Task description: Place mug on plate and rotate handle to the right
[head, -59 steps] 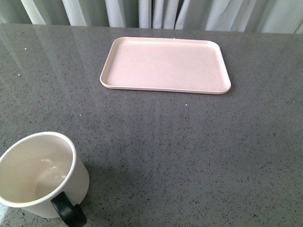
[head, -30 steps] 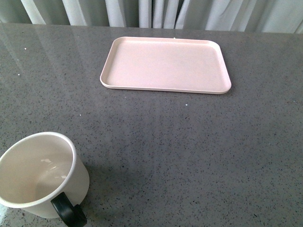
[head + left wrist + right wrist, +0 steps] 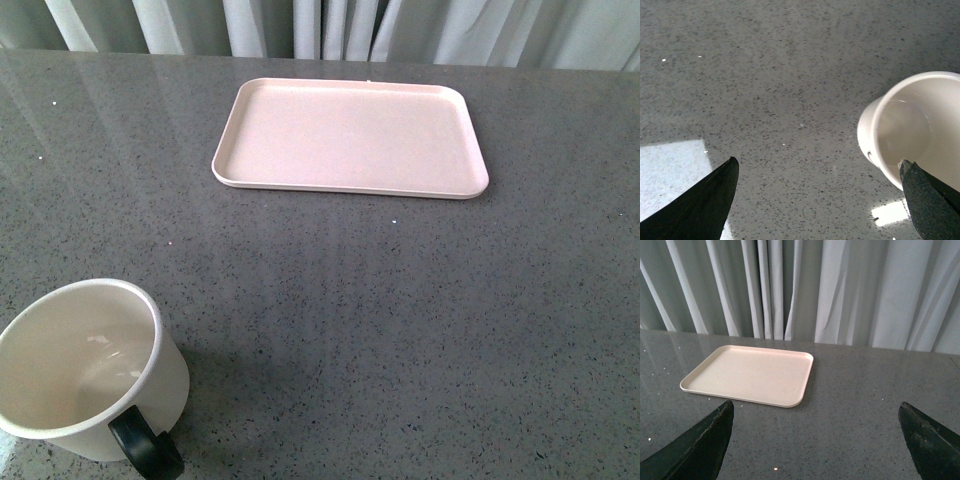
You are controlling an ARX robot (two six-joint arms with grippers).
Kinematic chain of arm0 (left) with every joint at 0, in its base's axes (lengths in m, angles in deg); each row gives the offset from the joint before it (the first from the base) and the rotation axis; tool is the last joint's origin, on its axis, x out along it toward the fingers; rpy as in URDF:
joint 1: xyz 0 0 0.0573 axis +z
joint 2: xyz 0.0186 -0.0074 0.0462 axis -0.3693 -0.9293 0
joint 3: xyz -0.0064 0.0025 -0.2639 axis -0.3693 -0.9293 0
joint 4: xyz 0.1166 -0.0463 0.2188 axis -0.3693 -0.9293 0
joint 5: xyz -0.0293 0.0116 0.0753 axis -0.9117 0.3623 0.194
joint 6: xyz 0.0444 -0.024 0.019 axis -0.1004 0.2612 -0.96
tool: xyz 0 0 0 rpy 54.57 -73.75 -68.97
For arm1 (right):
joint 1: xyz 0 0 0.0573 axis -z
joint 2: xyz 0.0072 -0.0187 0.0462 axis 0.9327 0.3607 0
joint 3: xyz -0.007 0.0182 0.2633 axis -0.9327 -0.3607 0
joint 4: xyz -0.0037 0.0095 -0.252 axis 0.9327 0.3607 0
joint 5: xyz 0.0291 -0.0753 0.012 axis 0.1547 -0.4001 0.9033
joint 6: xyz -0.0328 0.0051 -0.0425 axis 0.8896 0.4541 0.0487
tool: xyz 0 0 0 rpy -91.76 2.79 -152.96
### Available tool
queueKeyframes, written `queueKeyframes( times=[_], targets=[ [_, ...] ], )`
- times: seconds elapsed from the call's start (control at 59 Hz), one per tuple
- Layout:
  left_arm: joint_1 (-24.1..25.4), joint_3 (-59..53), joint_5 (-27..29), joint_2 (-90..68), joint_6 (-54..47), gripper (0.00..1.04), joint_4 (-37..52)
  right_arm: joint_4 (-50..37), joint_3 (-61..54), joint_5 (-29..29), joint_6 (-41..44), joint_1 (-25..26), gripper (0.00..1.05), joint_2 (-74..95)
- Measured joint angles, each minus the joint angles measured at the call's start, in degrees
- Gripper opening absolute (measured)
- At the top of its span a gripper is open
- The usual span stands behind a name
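Note:
The white mug (image 3: 85, 370) stands upright on the grey table at the near left, its black handle (image 3: 145, 446) facing the near edge. Its smiley face is hidden. The pale pink plate (image 3: 350, 136) lies empty at the far middle of the table. Neither gripper shows in the front view. In the left wrist view my left gripper (image 3: 820, 170) is open over bare table, with the mug (image 3: 912, 127) just beside one fingertip (image 3: 927, 197). In the right wrist view my right gripper (image 3: 815, 412) is open and empty above the table, the plate (image 3: 750, 374) well beyond it.
The grey speckled table (image 3: 400, 320) runs back to white curtains (image 3: 330, 25) behind its far edge. Bright light patches (image 3: 670, 170) lie on the table near the left gripper.

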Motion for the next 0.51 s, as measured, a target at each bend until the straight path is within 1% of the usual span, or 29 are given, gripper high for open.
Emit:
queueKeyframes(
  times=[0.169, 0.271, 0.508],
  targets=[
    [-3.0, 0.6, -1.3, -2.9, 0.0, 0.96, 0.4, 0.0, 0.0, 0.0, 0.0, 0.0, 0.96, 0.0],
    [-5.0, 1.1, -2.5, -5.5, 1.4, 0.96, 2.2, 0.0, 0.0, 0.0, 0.0, 0.0, 0.96, 0.0],
    [-7.2, 1.3, -2.8, -10.0, 3.6, 0.96, 4.5, 0.0, 0.0, 0.0, 0.0, 0.0, 0.96, 0.0]
  ],
)
